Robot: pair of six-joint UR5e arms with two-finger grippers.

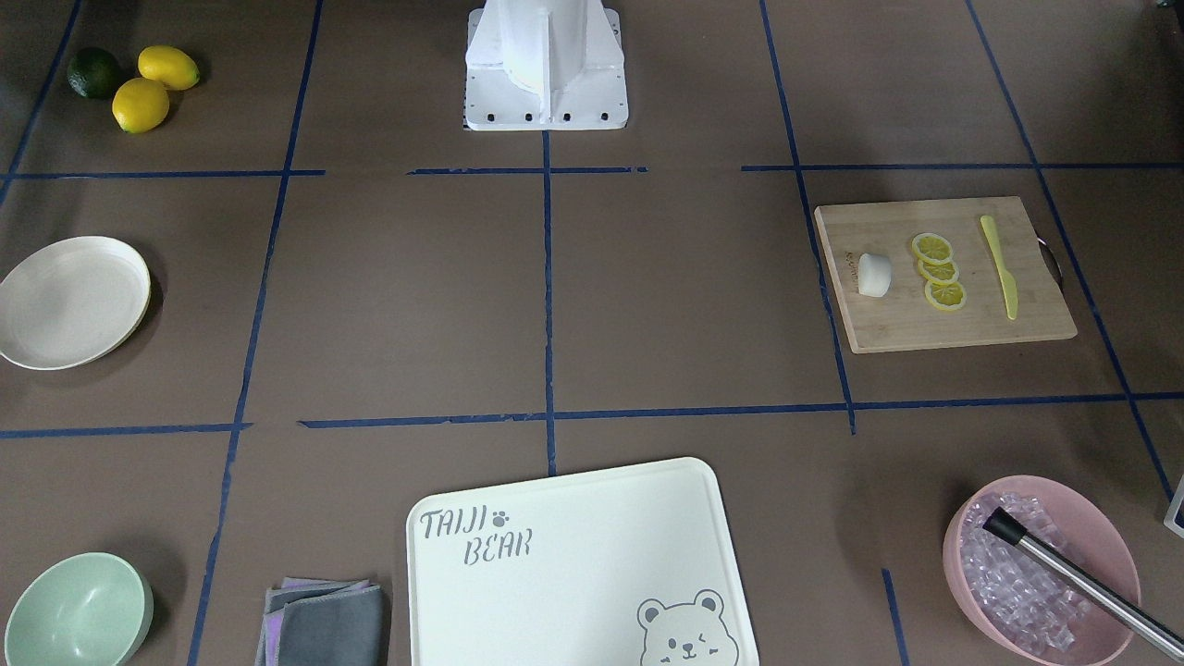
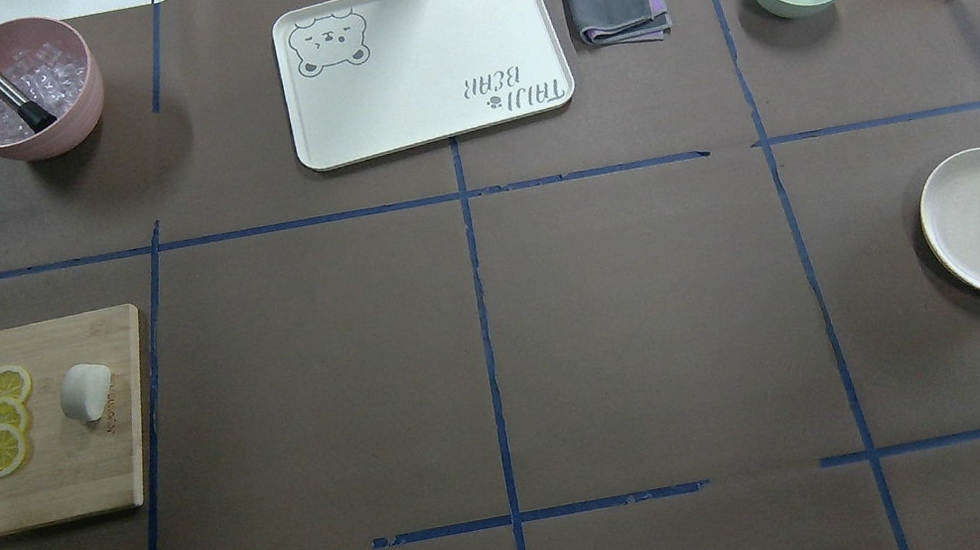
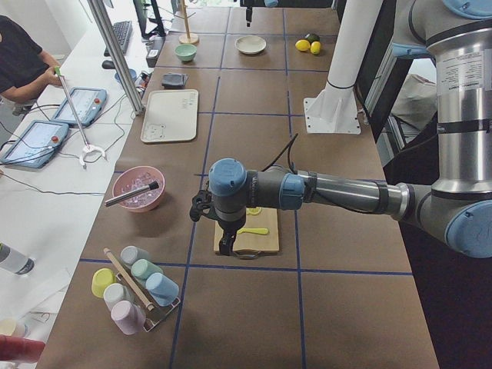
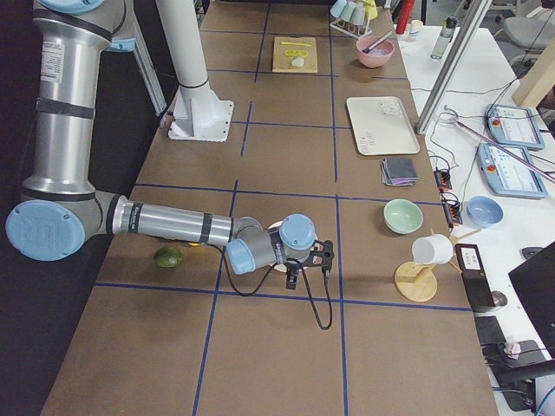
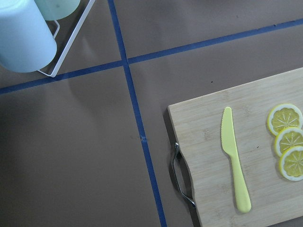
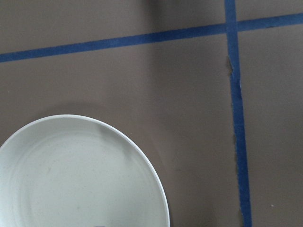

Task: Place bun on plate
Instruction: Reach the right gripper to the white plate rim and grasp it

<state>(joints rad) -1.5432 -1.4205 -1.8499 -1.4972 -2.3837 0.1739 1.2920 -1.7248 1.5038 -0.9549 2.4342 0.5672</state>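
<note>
From the front-facing camera, the bun [image 1: 874,275] lies on its side on a bamboo cutting board [image 1: 943,324], just beside a row of three overlapping lemon slices [image 1: 938,271]. A yellow plastic knife [image 1: 999,266] lies past the slices, and the cream plate [image 1: 72,302] sits bare, well apart at the table's other end. The overhead camera shows the same: the bun at the board's inner edge, the slices between it and the knife, and the plate far across on the robot's right. From the left-end camera, the left gripper [image 3: 224,244] hangs with its fingers pointing down over the near end of the board. The knife lies just beyond the fingers and the arm hides the bun; how far the fingers are parted cannot be told. From the right-end camera, the right gripper [image 4: 293,279] hangs low with the plate largely hidden behind its wrist and the bun far off on the distant board; its opening cannot be told either. The left wrist camera looks down on the knife, the slices and the board's metal handle [image 5: 182,182]. The right wrist camera shows the plate's rim and bare inside at lower left.
</note>
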